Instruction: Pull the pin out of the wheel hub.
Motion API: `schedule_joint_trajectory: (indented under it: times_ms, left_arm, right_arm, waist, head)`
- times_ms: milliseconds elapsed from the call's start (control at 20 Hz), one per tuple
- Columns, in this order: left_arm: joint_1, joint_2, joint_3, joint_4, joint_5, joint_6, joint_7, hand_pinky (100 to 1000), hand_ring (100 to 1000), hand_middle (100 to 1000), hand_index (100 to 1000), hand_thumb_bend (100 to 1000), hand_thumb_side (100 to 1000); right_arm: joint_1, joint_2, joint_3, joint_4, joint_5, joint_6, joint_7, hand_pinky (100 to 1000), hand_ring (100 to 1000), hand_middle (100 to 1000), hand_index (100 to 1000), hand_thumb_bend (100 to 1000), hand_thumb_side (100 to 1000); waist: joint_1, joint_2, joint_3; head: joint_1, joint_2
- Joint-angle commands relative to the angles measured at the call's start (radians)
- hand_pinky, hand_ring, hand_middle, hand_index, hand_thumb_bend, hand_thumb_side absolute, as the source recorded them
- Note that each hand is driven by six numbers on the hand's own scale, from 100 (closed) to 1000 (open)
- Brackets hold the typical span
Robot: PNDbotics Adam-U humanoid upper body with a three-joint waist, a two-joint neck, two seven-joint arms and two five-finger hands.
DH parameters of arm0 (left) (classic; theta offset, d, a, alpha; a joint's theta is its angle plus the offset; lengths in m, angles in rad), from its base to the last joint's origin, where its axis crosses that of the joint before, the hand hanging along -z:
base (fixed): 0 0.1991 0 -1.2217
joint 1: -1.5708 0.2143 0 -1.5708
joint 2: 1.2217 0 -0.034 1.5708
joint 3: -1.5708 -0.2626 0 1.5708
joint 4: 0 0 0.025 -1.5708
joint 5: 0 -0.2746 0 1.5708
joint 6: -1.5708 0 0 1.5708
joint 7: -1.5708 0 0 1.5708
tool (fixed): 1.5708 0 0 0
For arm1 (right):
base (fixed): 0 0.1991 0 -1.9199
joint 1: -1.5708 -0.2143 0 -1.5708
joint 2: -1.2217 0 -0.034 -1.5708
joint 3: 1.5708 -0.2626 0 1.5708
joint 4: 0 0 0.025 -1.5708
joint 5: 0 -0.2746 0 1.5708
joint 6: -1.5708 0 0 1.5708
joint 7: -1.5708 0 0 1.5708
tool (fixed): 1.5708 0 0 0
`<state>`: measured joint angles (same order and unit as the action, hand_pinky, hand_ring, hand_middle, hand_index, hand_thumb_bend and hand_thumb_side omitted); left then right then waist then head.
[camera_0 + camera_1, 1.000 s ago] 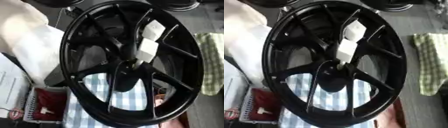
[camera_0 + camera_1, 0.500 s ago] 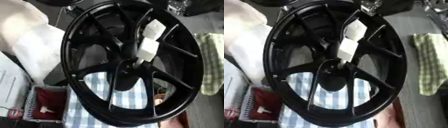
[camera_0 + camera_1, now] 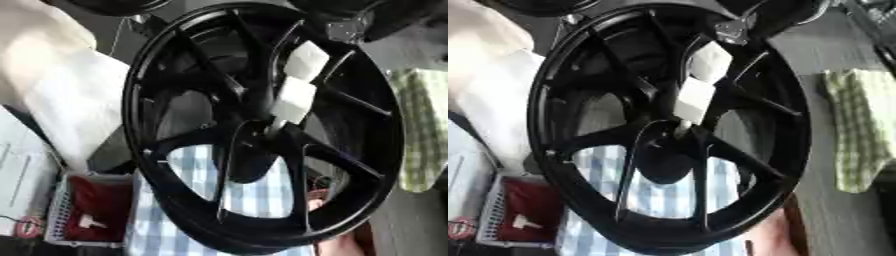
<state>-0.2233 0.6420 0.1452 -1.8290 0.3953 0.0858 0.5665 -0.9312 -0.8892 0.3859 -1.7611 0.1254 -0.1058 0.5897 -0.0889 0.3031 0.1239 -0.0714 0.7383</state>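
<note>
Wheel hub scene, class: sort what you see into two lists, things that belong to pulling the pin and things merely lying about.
Belongs to the job:
black wheel hub
white block-shaped piece at the hub's centre, probably the pin
robot arm part at the top edge

Lying about:
blue checked cloth
green checked cloth
basket with red lining
white sheets

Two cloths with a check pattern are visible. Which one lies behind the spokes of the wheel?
The blue-and-white checked cloth, seen through the lower openings of the black wheel. The green checked cloth lies apart, to the right, outside the rim.
</note>
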Motion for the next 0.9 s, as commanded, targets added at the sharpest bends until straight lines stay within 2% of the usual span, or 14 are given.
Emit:
schedule_joint_trajectory:
  times_ms: [50,150,200,350,550,700,900]
  left_arm:
    - [-0.003,0.04,0.006,-0.008,-0.002,-0.002,-0.003,745,755,679,764,349,731]
    - [-0.002,0.041,0.007,-0.008,-0.002,-0.002,-0.003,745,755,679,763,349,732]
    - [-0.002,0.041,0.007,-0.008,-0.002,-0.002,-0.003,745,755,678,763,348,733]
    - [-0.002,0.042,0.007,-0.008,-0.001,-0.002,-0.003,745,755,678,763,347,733]
    - [-0.001,0.041,0.006,-0.008,-0.001,-0.001,-0.002,746,755,679,763,344,735]
    - [-0.001,0.039,0.007,-0.009,-0.002,-0.001,-0.003,746,755,679,763,342,736]
    - [-0.003,0.035,0.005,-0.009,-0.002,0.001,-0.004,747,755,679,763,339,741]
  right_arm:
    - [0.007,-0.074,-0.033,-0.055,-0.037,-0.05,0.053,895,850,785,788,343,264]
    - [0.024,-0.095,-0.052,-0.073,-0.048,-0.086,0.09,898,855,787,792,353,232]
    - [0.031,-0.102,-0.06,-0.078,-0.053,-0.103,0.107,901,860,788,795,369,185]
    - [0.044,-0.117,-0.089,-0.076,-0.061,-0.141,0.16,905,869,795,802,379,148]
    - [0.035,-0.119,-0.129,-0.066,-0.071,-0.156,0.237,905,870,797,799,373,136]
    - [0.035,-0.127,-0.153,-0.073,-0.056,-0.157,0.292,903,868,799,796,371,160]
    - [0.04,-0.129,-0.162,-0.086,-0.052,-0.16,0.316,902,866,801,797,379,145]
  waist:
    - [0.003,-0.024,0.002]
    - [0.001,-0.022,0.003]
    - [0.001,-0.02,0.004]
    - [0.001,-0.016,0.006]
    - [0.003,-0.011,0.006]
    - [0.004,-0.006,0.007]
    - [0.006,0.005,0.012]
  head:
    - [0.006,0.002]
    - [0.007,-0.003]
    - [0.008,-0.005]
    - [0.012,-0.01]
    - [0.013,-0.013]
    - [0.014,-0.017]
    - [0.011,-0.022]
